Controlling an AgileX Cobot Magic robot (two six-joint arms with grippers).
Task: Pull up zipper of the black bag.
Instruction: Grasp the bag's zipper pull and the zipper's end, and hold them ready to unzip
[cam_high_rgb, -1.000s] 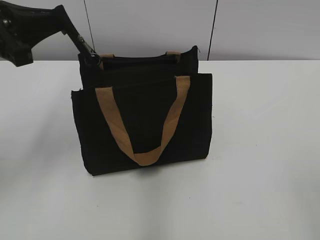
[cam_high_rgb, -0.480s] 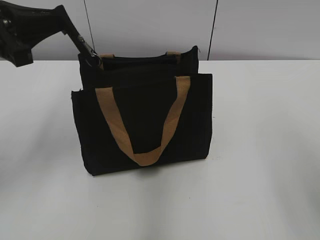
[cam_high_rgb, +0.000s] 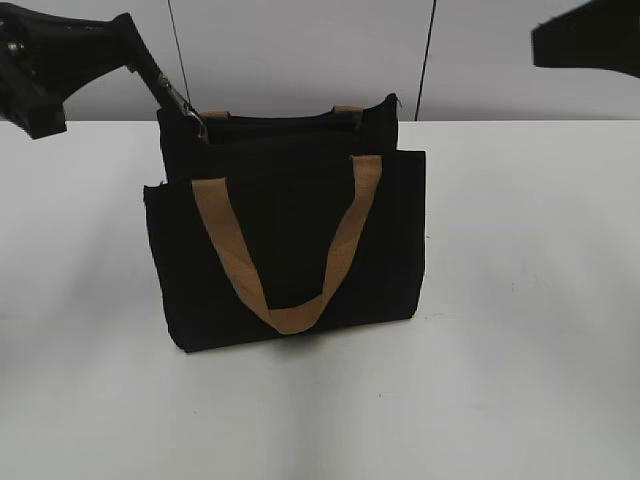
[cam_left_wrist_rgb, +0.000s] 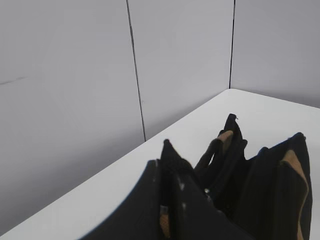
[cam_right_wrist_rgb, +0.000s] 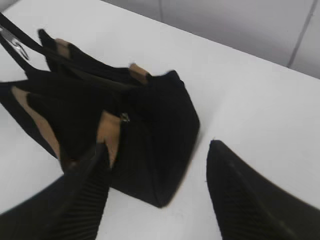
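Note:
The black bag (cam_high_rgb: 290, 240) stands upright mid-table, and its tan handle (cam_high_rgb: 290, 315) hangs down the front. The zipper (cam_high_rgb: 280, 118) runs along the top edge. My left gripper (cam_high_rgb: 190, 118) is shut on the bag's top left corner. In the left wrist view the fingers (cam_left_wrist_rgb: 162, 155) are pressed together on black fabric. My right gripper (cam_right_wrist_rgb: 157, 145) is open and empty, high up and out beyond the bag's right end (cam_right_wrist_rgb: 165, 135). A small silvery zipper pull (cam_right_wrist_rgb: 123, 118) shows near that end, beside a tan strap. My right arm (cam_high_rgb: 590, 40) shows at the upper right.
The white table (cam_high_rgb: 520, 300) stretches around the bag. A grey panelled wall (cam_high_rgb: 300, 50) stands right behind it. The left arm's body (cam_high_rgb: 40, 70) is over the table's far left.
The right arm has come into the exterior view at the upper right. The left gripper has stayed at the bag's top left corner.

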